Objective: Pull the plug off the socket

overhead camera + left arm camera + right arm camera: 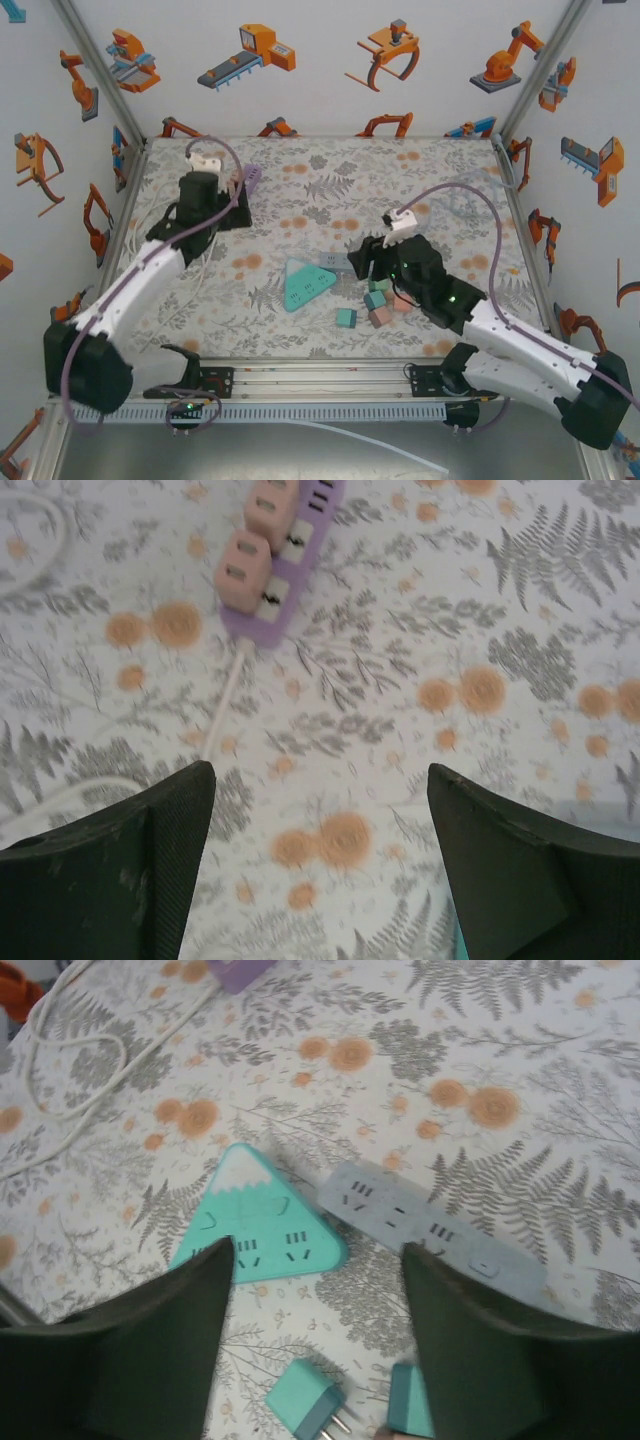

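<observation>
Well beyond left fingers (pixel 150 865), pink plugs (pixel 243 572)

Left end effector (pixel 320 775) and right end effector (pixel 318 1250) gape.

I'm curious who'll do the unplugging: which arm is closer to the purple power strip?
Left. The left gripper sits just short of the purple power strip, which lies ahead of it. The right gripper is well away, to the right of the teal triangular socket.

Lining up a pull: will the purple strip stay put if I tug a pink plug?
Probably not: the purple strip looks slim and light, loose on the cloth, so it may lift. Its thin white cord looks floppy, anchoring little.
</observation>
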`<move>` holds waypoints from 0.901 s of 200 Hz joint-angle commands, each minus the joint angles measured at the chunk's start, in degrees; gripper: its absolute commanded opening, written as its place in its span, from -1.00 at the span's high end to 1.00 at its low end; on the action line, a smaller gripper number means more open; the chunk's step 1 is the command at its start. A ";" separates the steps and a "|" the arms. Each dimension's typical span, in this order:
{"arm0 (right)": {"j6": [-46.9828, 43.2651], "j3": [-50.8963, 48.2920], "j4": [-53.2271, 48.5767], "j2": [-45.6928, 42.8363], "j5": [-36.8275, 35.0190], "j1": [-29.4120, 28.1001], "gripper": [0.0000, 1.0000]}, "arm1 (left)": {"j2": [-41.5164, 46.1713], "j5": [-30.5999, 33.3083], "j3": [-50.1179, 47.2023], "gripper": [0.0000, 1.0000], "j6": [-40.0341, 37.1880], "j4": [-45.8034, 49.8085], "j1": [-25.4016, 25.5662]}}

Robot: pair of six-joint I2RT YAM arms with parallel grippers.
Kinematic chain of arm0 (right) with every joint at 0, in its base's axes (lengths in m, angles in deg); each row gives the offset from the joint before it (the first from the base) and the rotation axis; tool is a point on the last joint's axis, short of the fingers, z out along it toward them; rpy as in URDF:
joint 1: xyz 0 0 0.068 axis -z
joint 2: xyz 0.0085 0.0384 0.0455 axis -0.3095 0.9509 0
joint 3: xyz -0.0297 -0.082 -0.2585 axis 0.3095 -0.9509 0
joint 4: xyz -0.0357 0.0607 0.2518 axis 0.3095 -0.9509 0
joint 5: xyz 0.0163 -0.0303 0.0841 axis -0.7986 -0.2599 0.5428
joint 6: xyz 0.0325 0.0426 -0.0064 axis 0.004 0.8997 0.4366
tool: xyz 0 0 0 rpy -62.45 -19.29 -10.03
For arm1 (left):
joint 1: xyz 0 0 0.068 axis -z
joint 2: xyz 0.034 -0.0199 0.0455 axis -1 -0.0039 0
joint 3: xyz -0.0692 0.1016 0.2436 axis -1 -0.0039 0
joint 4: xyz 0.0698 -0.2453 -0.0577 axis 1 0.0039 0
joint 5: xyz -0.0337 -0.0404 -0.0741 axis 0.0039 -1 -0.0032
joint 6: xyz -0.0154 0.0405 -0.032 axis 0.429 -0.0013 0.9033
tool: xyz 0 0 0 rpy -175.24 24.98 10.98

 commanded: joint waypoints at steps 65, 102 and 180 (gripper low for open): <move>-12.79 -2.72 10.56 4.24 10.76 -0.45 -0.67 | -38.57 -10.31 35.73 -0.94 -20.79 8.87 -4.70; -12.98 -3.74 14.00 7.20 14.07 -0.35 -0.68 | -49.37 -7.32 47.35 -0.94 -24.93 17.19 -5.55; -13.51 -3.02 14.86 9.80 13.62 -0.40 -0.67 | -56.23 -8.24 53.65 -0.31 -29.63 23.50 -5.82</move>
